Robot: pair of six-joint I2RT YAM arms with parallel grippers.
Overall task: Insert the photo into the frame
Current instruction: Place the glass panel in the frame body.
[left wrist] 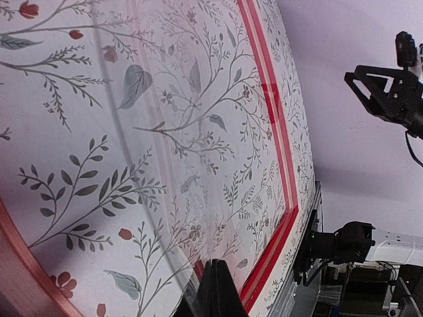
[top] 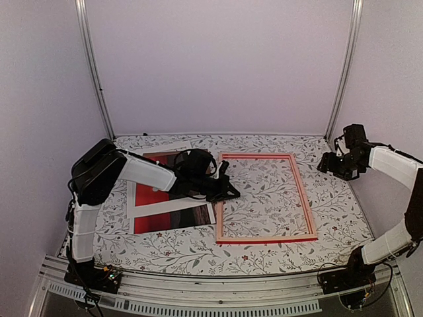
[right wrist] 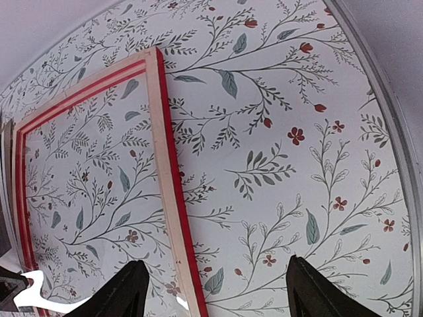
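Left gripper (top: 228, 190) is stretched low across the photo (top: 178, 219), its tip at the left rail of the frame (top: 264, 239). Its fingers (left wrist: 215, 294) are pressed together into one dark point, and I can't make out anything between them. From the left wrist view that point sits just inside the frame (left wrist: 271, 112), with the flowered table showing behind it.

The frame lies flat on the table (top: 334, 211), and inside it there's only the leaf-and-flower pattern, no print. A faint sheen crosses that opening; I can't tell whether it is a clear pane.

The photo is outside the frame, flat on the table just beside the left rail, red half to the left and dark brown half to the right. A white mat (top: 130, 198) lies over it, one strip running across it, and the left arm covers its upper part.

Right gripper (top: 332, 165) hangs raised off the table, well apart from the photo. Its fingers (right wrist: 129, 292) are spread wide with nothing between them, over the bare table (right wrist: 284, 132) just right of the frame's (right wrist: 165, 165) right rail.
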